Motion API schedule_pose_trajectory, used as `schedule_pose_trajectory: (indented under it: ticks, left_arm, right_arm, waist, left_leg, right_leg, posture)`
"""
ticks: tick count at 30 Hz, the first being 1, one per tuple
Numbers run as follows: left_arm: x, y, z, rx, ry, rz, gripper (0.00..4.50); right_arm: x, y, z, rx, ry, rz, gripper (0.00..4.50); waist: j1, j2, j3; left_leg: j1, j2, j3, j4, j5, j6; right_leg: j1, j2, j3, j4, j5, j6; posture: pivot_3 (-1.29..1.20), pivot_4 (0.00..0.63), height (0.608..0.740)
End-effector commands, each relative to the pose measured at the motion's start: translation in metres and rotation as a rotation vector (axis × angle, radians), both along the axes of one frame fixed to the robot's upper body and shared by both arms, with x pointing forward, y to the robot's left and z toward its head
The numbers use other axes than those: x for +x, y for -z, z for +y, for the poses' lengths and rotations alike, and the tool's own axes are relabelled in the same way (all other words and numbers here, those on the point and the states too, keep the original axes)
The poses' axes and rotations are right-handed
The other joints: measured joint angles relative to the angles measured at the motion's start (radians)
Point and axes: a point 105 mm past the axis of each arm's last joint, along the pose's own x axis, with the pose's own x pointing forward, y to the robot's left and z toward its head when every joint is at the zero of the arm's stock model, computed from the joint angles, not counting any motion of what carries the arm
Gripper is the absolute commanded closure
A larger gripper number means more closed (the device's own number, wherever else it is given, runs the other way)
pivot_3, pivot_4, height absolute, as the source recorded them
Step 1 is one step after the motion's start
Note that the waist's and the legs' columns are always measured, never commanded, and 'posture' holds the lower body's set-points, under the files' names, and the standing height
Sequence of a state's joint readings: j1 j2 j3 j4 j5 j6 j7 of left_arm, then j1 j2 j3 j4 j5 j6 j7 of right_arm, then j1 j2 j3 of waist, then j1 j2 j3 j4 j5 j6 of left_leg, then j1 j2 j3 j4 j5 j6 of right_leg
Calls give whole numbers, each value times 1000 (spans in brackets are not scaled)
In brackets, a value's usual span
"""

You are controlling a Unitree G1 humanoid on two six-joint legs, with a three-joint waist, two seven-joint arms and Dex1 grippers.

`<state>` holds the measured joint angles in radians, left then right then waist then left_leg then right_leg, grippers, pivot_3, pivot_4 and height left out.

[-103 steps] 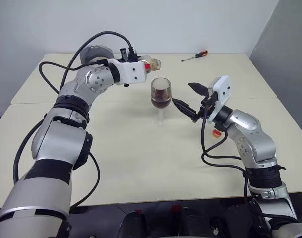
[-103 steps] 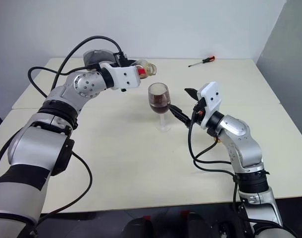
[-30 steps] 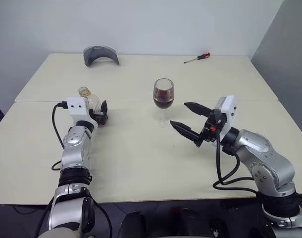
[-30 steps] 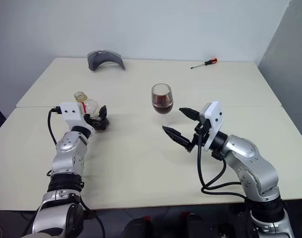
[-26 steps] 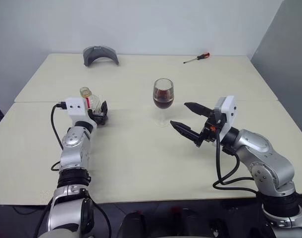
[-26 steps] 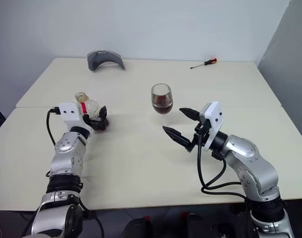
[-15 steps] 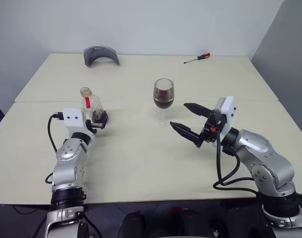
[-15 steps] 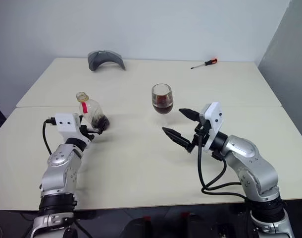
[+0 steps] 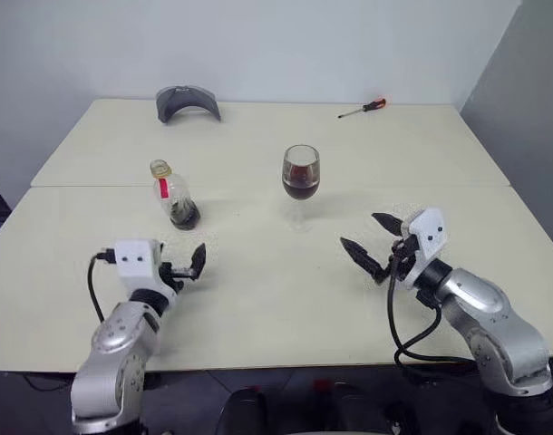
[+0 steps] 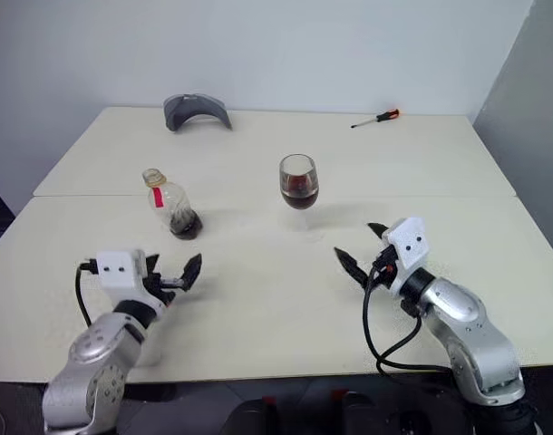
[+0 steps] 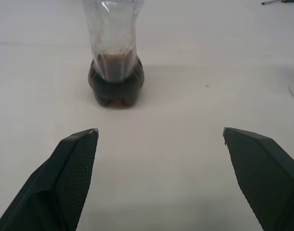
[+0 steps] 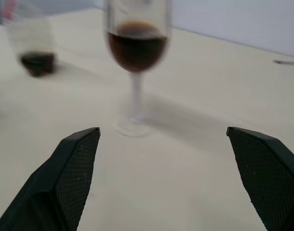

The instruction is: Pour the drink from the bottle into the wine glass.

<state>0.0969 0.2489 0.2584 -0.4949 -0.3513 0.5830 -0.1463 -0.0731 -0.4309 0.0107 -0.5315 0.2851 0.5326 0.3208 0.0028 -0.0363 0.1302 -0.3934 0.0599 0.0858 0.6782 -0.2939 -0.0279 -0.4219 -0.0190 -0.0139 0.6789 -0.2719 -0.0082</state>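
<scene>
Change: the left gripper (image 9: 193,265) had let go of the bottle (image 9: 173,195) and drawn back toward the near edge of the table (image 9: 258,299); the right gripper (image 9: 374,243) had also pulled away from the wine glass (image 9: 301,186).
Meaning: pouring looked finished, both arms retreating.
Grippers: both wide open, holding nothing.
Bottle: upright on the table, left of the glass and well apart, only a dark remnant at its base.
Glass: upright mid-table, the drink (image 12: 137,50) filling the lower bowl.

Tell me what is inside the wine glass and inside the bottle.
The wine glass holds dark drink filling the lower part of its bowl. The bottle stands upright with only a dark remnant at its base. Nothing covers either.
</scene>
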Motion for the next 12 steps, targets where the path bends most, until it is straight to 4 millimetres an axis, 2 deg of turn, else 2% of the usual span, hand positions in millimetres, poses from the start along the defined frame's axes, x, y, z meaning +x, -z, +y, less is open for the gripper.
schedule_pose_trajectory:
  ticks: [1, 6, 12]
  left_arm:
    - [-6, -16, -24, -17, 41, -67, 32]
    - [-13, -10, -36, 22, 36, -48, 32]
    - [-24, -10, -33, 62, -18, -55, 32]
  right_arm:
    - [2, 11, -21, -64, 208, -31, 0]
    - [-6, 32, -42, -55, 450, 16, 0]
    - [-17, 41, -42, -36, 520, 52, 0]
  waist:
    - [0, 0, 0]
    - [-3, 2, -1]
    - [-5, 2, -1]
  left_leg:
    - [0, 0, 0, 0, 0, 0]
    - [2, -1, 0, -1, 0, 0]
    - [2, -1, 0, -1, -1, 0]
  right_leg:
    - [0, 0, 1, 0, 0, 0]
    - [0, 1, 3, 0, -1, 0]
    - [0, 1, 3, 0, -2, 1]
  posture:
    - [0, 150, 740]
    - [0, 150, 740]
    - [0, 150, 740]
